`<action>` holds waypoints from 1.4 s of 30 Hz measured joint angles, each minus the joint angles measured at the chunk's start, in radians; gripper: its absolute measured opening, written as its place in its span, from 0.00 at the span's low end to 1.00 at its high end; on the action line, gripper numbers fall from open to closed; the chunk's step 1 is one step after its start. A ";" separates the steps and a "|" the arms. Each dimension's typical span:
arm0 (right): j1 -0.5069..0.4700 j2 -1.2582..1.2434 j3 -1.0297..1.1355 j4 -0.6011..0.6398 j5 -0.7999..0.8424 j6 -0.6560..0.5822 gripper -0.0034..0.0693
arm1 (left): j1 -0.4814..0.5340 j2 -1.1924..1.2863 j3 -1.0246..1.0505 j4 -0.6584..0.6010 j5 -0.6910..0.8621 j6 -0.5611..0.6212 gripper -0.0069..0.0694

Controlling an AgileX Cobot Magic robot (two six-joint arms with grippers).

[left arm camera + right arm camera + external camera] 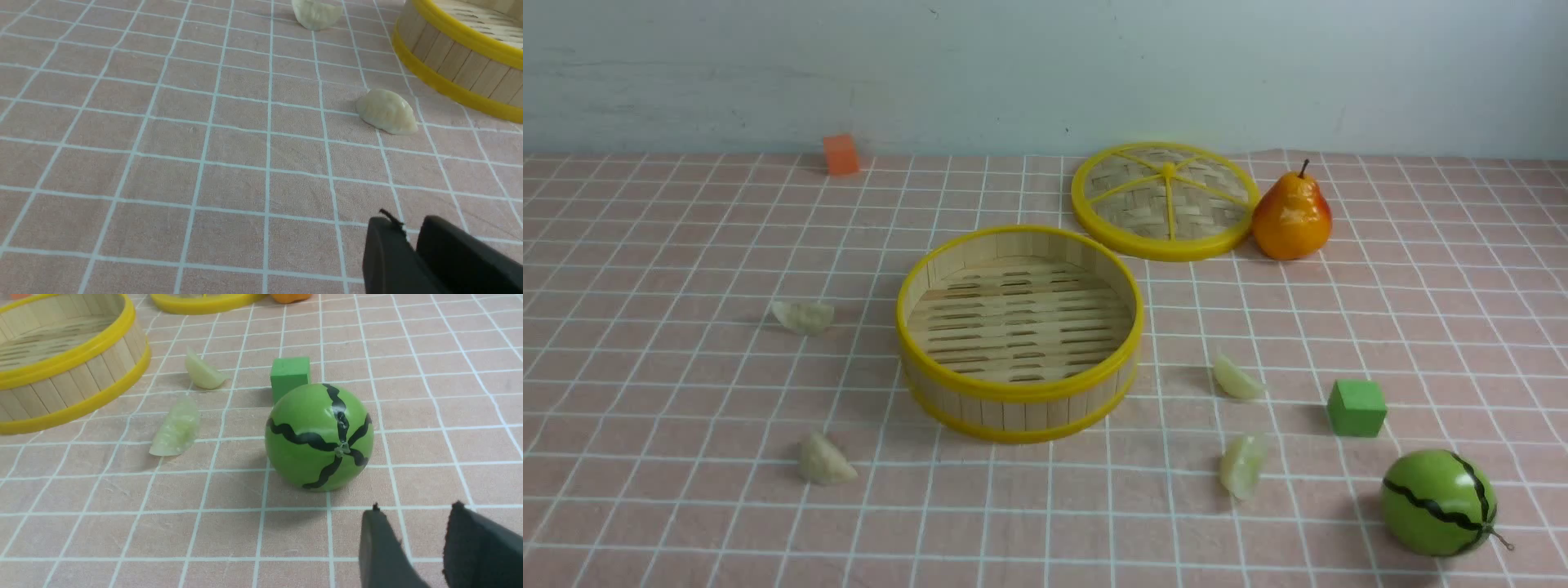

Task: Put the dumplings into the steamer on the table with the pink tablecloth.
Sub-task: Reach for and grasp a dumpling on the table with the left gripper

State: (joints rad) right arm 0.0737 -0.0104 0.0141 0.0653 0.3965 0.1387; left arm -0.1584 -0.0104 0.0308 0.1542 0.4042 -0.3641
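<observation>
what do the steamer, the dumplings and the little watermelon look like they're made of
Steamer: pale bamboo or wood slats, matt, with grain showing; its rims look like glossy yellow plastic.
Dumplings: probably soft rubbery plastic, translucent and waxy, with moulded pleats.
Watermelon: likely hard plastic, smooth, with a shiny highlight and painted black stripes.

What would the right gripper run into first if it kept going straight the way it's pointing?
Probably the toy watermelon, just ahead of the right gripper; depth is unclear, so it might touch the pink tablecloth first.
</observation>
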 joint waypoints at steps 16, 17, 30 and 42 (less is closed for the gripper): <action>0.000 0.000 0.000 0.000 0.000 0.000 0.38 | 0.000 0.000 0.000 0.000 0.000 0.000 0.25; 0.000 0.000 0.000 0.000 0.000 0.000 0.38 | 0.000 0.000 0.000 0.000 0.000 0.000 0.25; 0.000 0.000 0.000 0.000 0.000 0.000 0.38 | 0.000 0.000 0.000 0.028 -0.002 0.000 0.27; 0.000 0.000 0.012 0.000 -0.130 -0.001 0.38 | 0.000 0.000 0.000 0.049 -0.263 0.000 0.28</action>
State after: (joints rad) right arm 0.0737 -0.0104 0.0261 0.0653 0.2667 0.1376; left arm -0.1584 -0.0104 0.0312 0.2030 0.1409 -0.3641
